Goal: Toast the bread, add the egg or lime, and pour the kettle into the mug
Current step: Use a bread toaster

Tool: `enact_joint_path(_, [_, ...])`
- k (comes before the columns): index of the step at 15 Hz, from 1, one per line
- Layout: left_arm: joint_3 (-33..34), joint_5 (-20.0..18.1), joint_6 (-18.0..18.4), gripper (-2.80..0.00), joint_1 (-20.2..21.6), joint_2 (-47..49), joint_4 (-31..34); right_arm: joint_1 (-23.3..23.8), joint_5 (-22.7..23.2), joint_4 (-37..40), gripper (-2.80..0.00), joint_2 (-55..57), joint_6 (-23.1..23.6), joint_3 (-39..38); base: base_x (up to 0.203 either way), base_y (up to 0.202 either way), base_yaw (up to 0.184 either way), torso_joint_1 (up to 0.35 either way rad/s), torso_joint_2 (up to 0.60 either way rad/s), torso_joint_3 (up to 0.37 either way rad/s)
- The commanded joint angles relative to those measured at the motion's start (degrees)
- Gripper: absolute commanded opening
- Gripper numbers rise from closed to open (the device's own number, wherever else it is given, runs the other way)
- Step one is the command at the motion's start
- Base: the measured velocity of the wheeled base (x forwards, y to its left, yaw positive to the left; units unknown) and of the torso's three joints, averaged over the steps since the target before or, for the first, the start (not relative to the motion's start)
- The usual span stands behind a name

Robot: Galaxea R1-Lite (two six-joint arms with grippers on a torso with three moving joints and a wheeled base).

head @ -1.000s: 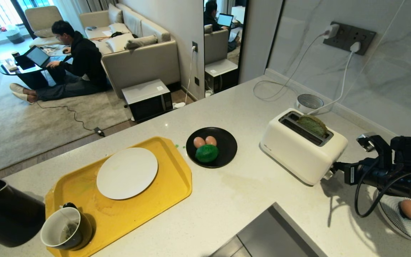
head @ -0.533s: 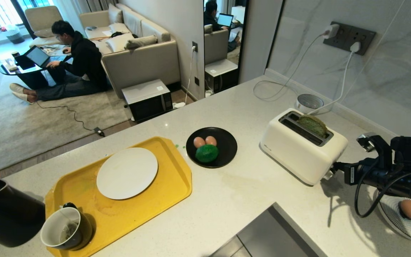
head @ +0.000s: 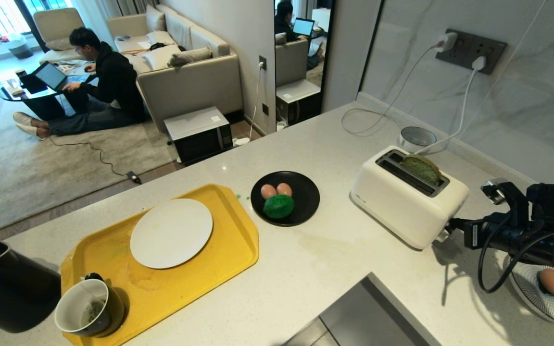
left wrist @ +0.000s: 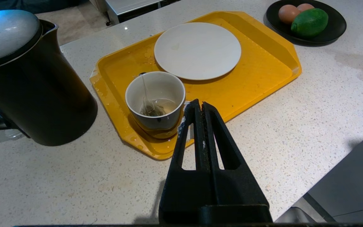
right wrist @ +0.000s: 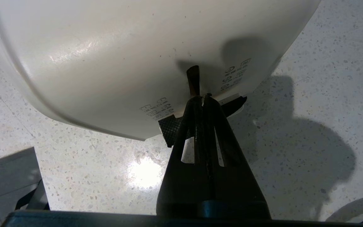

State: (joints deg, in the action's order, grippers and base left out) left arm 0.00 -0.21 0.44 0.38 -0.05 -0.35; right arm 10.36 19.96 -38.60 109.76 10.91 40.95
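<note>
The green bread (head: 421, 168) stands in the far slot of the white toaster (head: 409, 197), its top edge poking out. My right gripper (head: 444, 234) is shut with nothing between its fingers. Its tips (right wrist: 202, 97) rest on the black lever (right wrist: 170, 126) at the low end of the toaster (right wrist: 121, 56). One egg (head: 552, 281) lies on a striped plate below the right arm. The lime (head: 279, 205) shares a black plate with two eggs. My left gripper (left wrist: 199, 104) hangs shut and empty beside the mug (left wrist: 155, 97), which holds a tea bag. The black kettle (left wrist: 27, 78) stands left of it.
A yellow tray (head: 219, 259) carries the mug (head: 89, 307) and a white plate (head: 171, 233). Cables run from wall sockets (head: 472, 48) to the toaster and a round kettle base (head: 416, 138). A counter cut-out (head: 363, 317) lies at the near edge. A person sits on the floor beyond the counter.
</note>
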Motion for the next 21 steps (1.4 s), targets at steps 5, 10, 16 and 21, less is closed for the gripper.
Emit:
enact_joint_path(5, [0.0,0.0,0.0,-2.80,0.0,0.0,0.0,0.0,0.1,-0.2,-2.80,0.0,0.1,0.0,0.000,0.000,0.000,0.000,0.00,0.000])
enact_joint_path(10, [0.0,0.0,0.0,-2.80,0.0,0.0,0.0,0.0,0.1,-0.2,-2.80,0.1,0.1,0.0,0.000,0.000,0.000,0.000,0.00,0.000])
enact_joint_path(16, [0.0,0.0,0.0,-2.80,0.1,0.0,0.0,0.0,0.0,-0.2,-2.80,0.0,0.1,0.0,0.000,0.000,0.000,0.000,0.00,0.000])
enact_joint_path(21, [0.0,0.0,0.0,-2.80,0.0,0.0,0.0,0.0,0.0,-0.2,-2.80,-0.2,0.2,0.0,0.000,0.000,0.000,0.000,0.00,0.000])
